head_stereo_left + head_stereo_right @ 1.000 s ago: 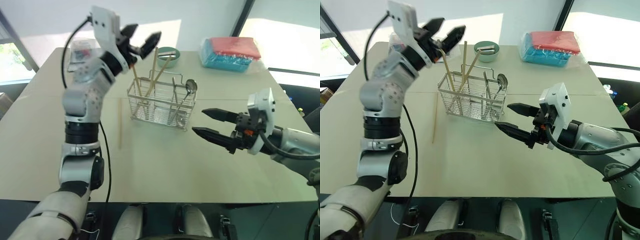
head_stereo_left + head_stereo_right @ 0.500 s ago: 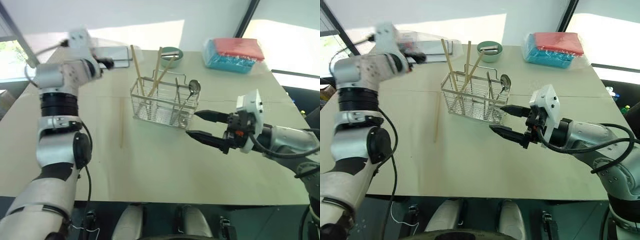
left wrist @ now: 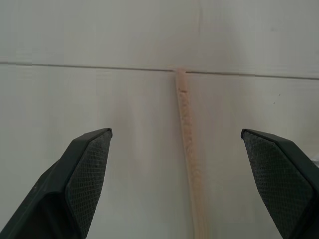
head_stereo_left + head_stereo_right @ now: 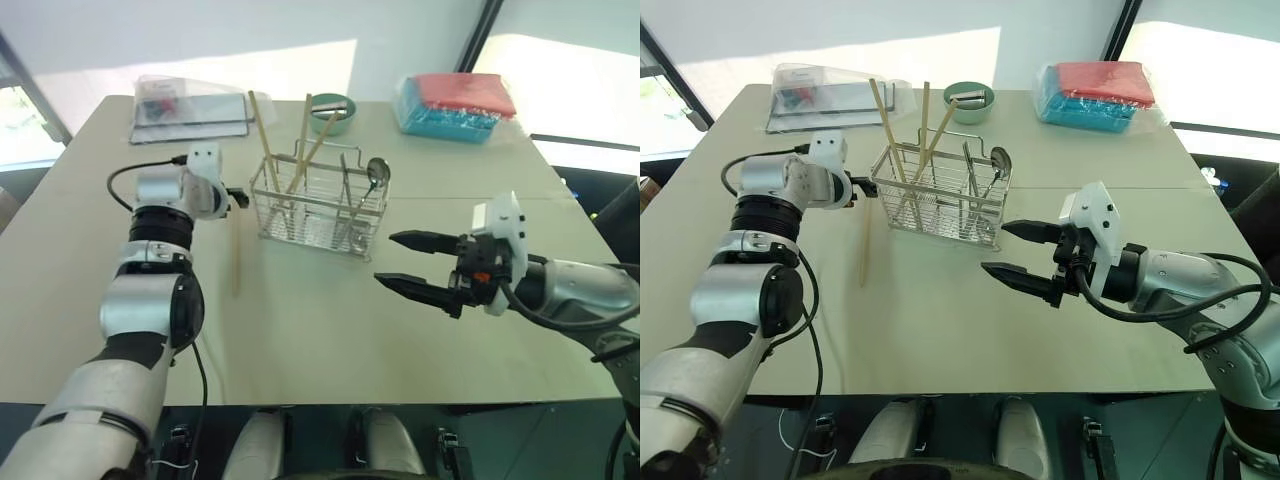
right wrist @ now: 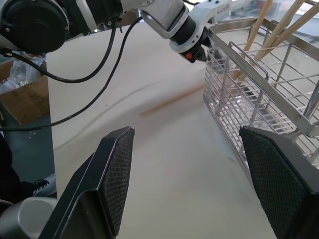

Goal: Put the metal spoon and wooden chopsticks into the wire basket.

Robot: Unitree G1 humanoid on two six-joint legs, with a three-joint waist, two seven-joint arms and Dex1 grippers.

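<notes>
Loose chopstick (image 4: 236,255) lies flat, pointing away (beside basket (image 4: 318,205)); left hand (image 3: 185,164) wide.

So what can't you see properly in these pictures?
- Chopstick on the table: left wrist view, its near end is cut off by the picture's edge.
- Left gripper: head views, too small to read the fingers; the left wrist view shows them open.
- Green bowl: contents unclear, partly behind the chopsticks in the wire basket.
</notes>
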